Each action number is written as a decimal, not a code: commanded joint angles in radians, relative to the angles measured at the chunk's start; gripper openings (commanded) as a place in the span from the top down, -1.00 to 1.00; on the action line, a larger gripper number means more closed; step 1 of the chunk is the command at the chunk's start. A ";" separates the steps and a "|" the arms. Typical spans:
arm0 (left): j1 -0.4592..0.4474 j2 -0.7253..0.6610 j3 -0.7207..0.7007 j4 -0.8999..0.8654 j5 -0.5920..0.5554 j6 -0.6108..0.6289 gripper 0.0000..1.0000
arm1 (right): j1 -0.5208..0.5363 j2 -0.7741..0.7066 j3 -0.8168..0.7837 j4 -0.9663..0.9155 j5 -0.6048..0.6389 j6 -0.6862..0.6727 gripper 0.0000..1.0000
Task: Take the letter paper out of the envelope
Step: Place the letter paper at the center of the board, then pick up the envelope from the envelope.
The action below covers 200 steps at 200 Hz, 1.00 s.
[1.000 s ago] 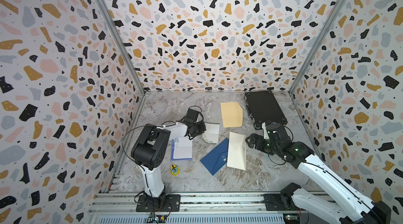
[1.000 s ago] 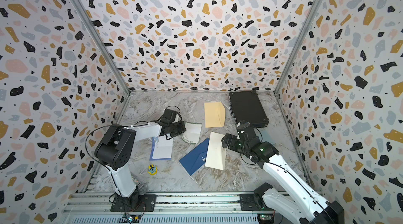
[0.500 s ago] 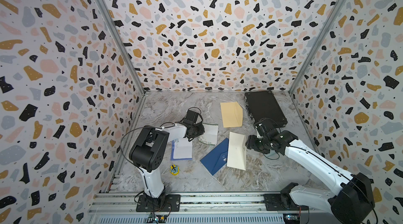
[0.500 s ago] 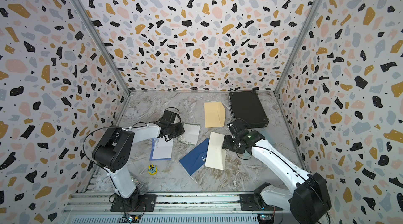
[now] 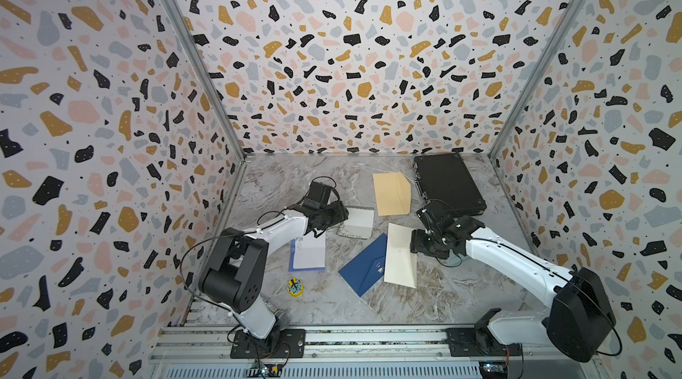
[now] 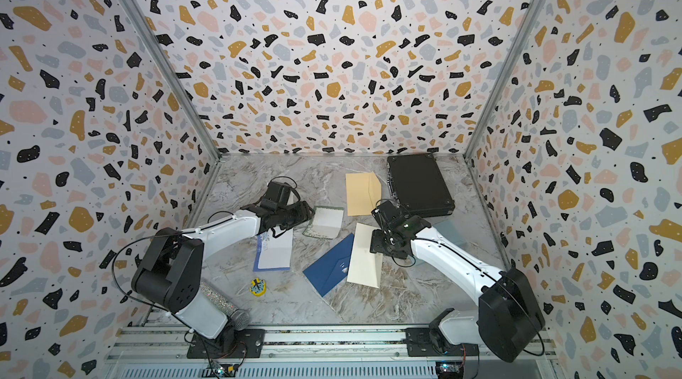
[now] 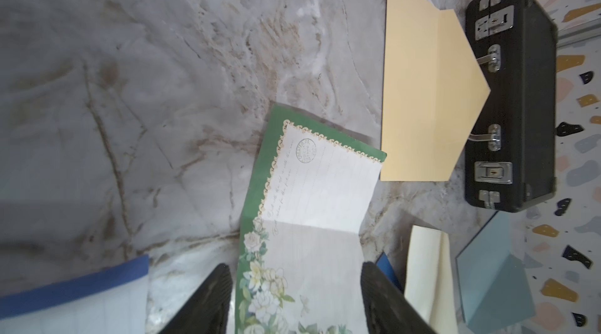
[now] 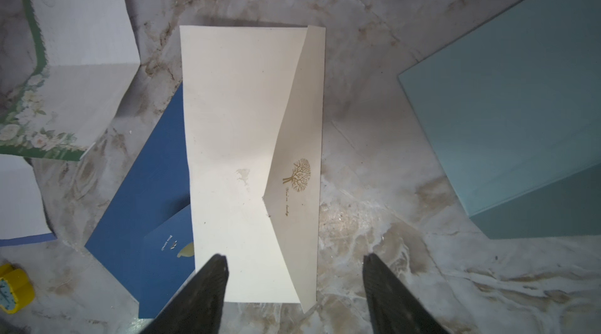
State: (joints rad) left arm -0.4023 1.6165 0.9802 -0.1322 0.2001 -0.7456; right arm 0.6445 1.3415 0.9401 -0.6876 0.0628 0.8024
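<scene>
Near the worktop [image 5: 424, 307] front edge: cream envelope [image 5: 400, 259] lay overlapping a blue envelope [image 5: 360, 270]. Right jaws stood apart above its right side. Mid-worktop: green-bordered letter paper [image 5: 357, 222] lay outside any envelope, with the left jaws apart at its left end. Beyond was a tan envelope [image 5: 391, 194], and a black case [image 5: 448, 183] sat in the far right corner.

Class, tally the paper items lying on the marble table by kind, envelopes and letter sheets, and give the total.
Envelopes: 4 (tan envelope, navy envelope, cream envelope, light blue envelope)
Letter sheets: 2 (green floral sheet, blue-edged sheet)
Total: 6
</scene>
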 commanded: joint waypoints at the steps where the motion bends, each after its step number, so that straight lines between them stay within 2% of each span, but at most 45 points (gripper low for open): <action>1: -0.001 -0.078 -0.025 -0.023 0.017 0.006 -0.42 | 0.034 0.034 0.041 0.003 0.089 0.019 -0.33; 38: -0.002 -0.189 -0.059 -0.024 0.136 -0.030 -0.39 | 0.066 0.133 0.074 -0.020 0.148 0.000 -0.09; 67: -0.007 -0.242 -0.096 0.007 0.271 -0.056 -0.37 | 0.067 0.210 0.094 -0.005 0.143 -0.014 -0.03; 87: -0.019 -0.264 -0.111 -0.001 0.339 -0.043 -0.30 | 0.067 0.254 0.101 -0.011 0.148 0.007 0.17; 136: -0.062 -0.331 -0.178 -0.007 0.377 -0.035 -0.27 | 0.067 0.317 0.084 0.014 0.151 0.020 0.25; 157: -0.083 -0.334 -0.202 -0.007 0.377 -0.035 -0.26 | 0.067 0.338 0.083 0.017 0.164 0.018 0.37; 174: -0.091 -0.326 -0.217 -0.004 0.383 -0.035 -0.26 | 0.067 0.347 0.080 0.021 0.166 0.014 0.54; 200: -0.092 -0.295 -0.213 0.003 0.401 -0.037 -0.26 | 0.064 0.329 0.095 0.000 0.195 -0.013 1.00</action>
State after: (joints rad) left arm -0.4911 1.3025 0.7692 -0.1570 0.5720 -0.7891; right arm 0.7090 1.6848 1.0073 -0.6559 0.2161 0.8059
